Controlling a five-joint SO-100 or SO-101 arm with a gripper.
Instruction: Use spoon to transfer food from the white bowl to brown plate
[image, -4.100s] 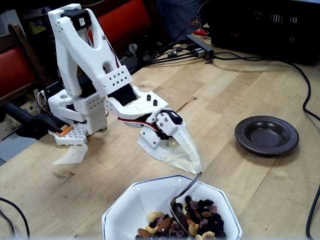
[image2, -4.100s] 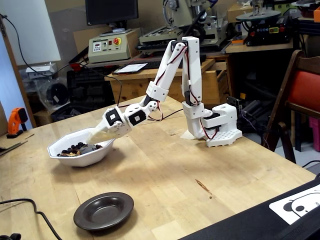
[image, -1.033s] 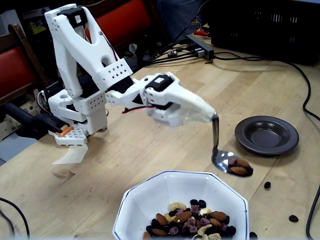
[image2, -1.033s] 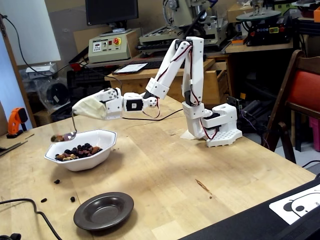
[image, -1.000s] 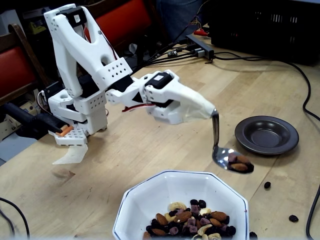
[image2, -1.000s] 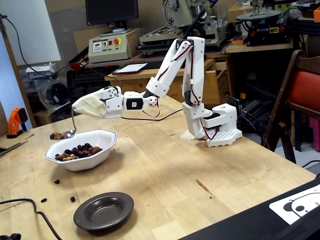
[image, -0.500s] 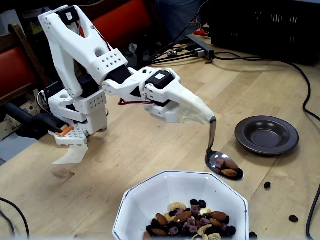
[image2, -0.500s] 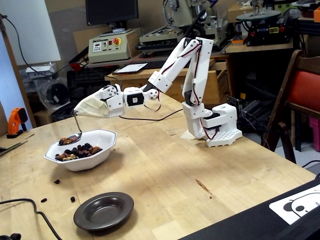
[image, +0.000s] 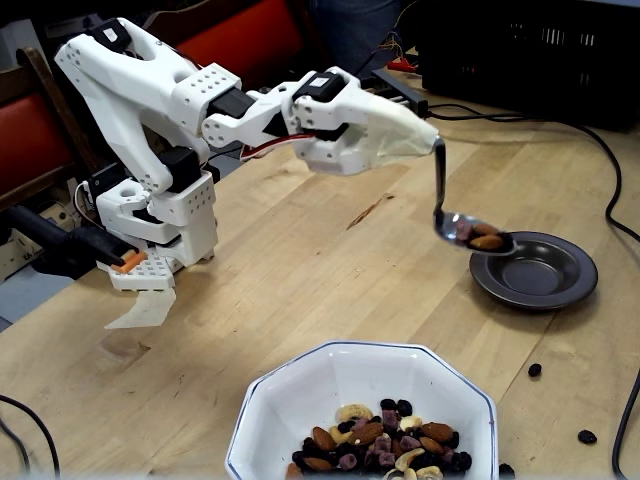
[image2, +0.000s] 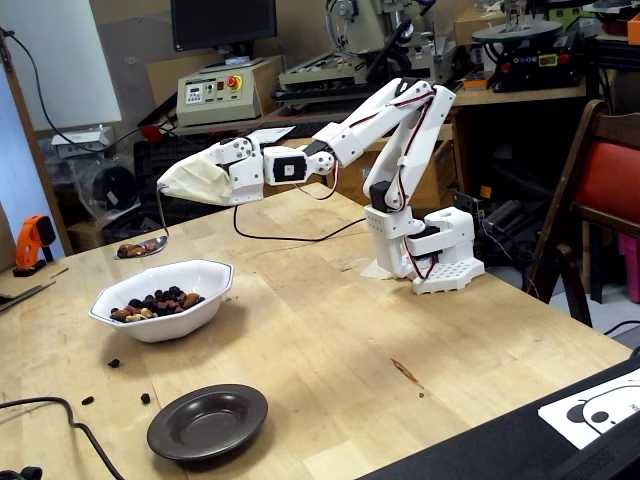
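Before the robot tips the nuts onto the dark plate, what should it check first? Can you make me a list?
1. Food sits in the spoon: ok.
2. Spoon level, nothing sliding off: ok.
3. Hand gripping the spoon handle: ok.
4. Spoon above the brown plate: cannot tell, the two fixed views disagree.
5. Plate well empty and ready: ok.
6. No spills: not ok, stray bits lie on the table near the white bowl.
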